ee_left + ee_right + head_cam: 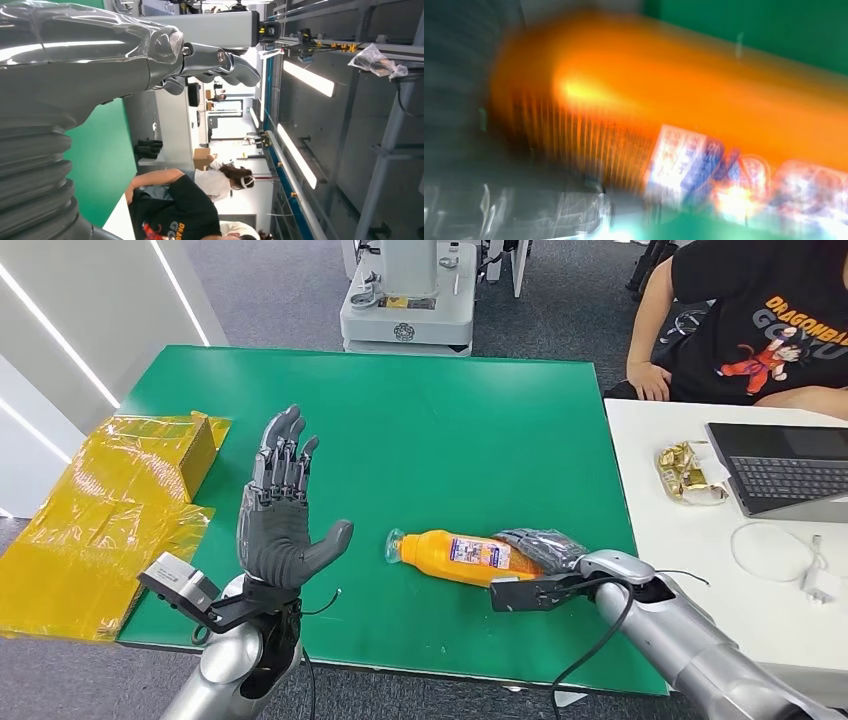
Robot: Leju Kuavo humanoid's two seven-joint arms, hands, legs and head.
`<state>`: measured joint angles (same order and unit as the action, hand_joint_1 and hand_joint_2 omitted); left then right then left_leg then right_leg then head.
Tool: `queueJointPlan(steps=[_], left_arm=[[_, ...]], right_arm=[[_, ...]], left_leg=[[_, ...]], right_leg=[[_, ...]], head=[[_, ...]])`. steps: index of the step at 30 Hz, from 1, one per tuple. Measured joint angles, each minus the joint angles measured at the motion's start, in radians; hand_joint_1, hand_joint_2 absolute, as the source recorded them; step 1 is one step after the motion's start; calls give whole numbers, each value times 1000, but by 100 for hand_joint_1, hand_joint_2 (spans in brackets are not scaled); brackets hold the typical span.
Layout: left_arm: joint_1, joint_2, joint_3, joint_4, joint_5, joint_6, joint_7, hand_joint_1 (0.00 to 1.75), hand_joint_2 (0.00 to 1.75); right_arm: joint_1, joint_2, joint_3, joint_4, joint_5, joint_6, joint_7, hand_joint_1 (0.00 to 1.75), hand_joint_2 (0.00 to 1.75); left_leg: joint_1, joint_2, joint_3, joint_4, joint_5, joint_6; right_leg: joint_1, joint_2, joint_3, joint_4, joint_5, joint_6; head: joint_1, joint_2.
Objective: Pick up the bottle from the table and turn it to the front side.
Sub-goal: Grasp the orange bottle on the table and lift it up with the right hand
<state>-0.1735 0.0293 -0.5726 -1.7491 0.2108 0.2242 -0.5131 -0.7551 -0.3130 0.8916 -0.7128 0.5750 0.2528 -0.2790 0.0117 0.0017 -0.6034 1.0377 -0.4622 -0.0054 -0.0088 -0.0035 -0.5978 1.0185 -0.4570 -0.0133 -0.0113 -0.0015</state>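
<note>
bottle (462, 555) of orange liquid under right hand (545, 550).

Blurred: orange plastic bottle (684, 95), label unreadable. Base end hidden under grey right hand (545, 548); grip unclear.

1. The table (420, 430) was plain green; the side table (700, 570) beside it was white.
2. The bottle (455, 555) was orange with a white, blue and red label and a clear cap end.
3. The left hand (285, 505) was dark grey; the right hand (545, 548) was dark grey on a silver arm.
4. The wrapped box (110, 505) was glossy yellow.
5. The person's shirt (770, 320) was black with an orange cartoon print; the laptop (785, 470) was grey.
</note>
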Motion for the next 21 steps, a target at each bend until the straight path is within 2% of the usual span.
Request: queueJointPlan(steps=[4, 9, 17, 21], left_arm=[[3, 3, 0, 0, -2, 1, 2, 0, 175], [16, 6, 0, -5, -9, 8, 2, 0, 175], [36, 6, 0, -20, -25, 22, 2, 0, 175], [45, 5, 2, -22, -25, 41, 8, 0, 175]], right_arm=[[0, 6, 0, 4, -9, 5, -7, 175, 175], [10, 16, -1, 2, -12, -42, -8, 175, 175], [71, 34, -61, -50, -13, -221, 34, 175, 175], [102, 41, -130, -104, -22, -330, 51, 175, 175]], left_leg=[[0, 0, 1, 0, 0, 0], [0, 0, 1, 0, 0, 0], [0, 0, -1, 0, 0, 0], [0, -1, -1, 0, 0, 0]], right_leg=[[0, 0, 0, 0, 0, 0], [0, 0, 0, 0, 0, 0], [0, 0, 0, 0, 0, 0], [0, -1, -1, 0, 0, 0]], head=[[0, 0], [0, 0], [0, 0], [0, 0]])
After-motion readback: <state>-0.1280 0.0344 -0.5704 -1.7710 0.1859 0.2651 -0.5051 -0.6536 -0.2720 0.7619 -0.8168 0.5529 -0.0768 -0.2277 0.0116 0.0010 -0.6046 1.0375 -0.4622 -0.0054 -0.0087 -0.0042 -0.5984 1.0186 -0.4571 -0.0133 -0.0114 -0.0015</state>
